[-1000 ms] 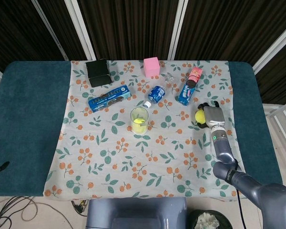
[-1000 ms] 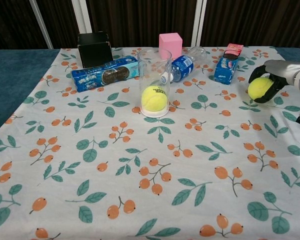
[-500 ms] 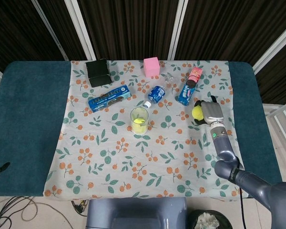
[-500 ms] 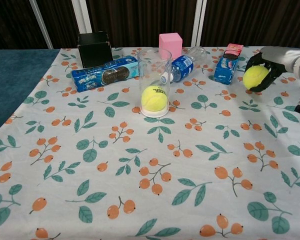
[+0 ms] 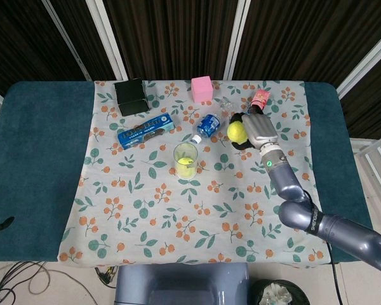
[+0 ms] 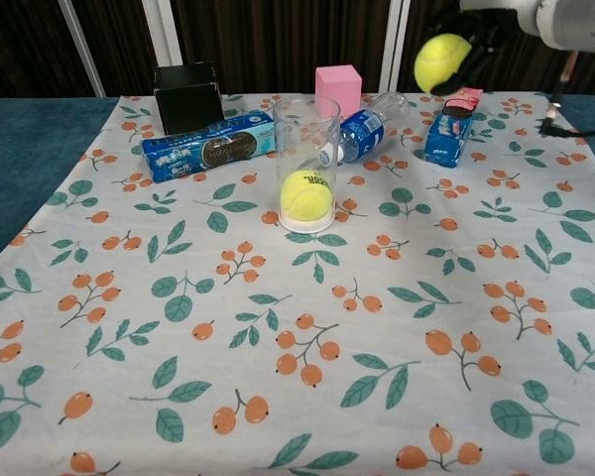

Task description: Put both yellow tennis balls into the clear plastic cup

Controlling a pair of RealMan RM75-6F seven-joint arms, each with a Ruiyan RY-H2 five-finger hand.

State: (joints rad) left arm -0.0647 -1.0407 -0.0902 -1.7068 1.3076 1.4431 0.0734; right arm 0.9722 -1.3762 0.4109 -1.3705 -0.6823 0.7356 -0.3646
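Tennis ball (image 6: 442, 61) is gripped in right hand (image 5: 253, 130), up in air at 2 o'clock of cup (image 6: 306, 164), w/ other ball (image 6: 306, 194) inside. Risk: narrow rim; off-centre release bounces it off or tips cup.

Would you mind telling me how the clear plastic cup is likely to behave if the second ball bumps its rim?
The clear plastic cup is tall and narrow, so it may tip under a sideways knock. The tennis ball already inside probably steadies its base a little. It stands on patterned cloth, so it may slide only slightly.
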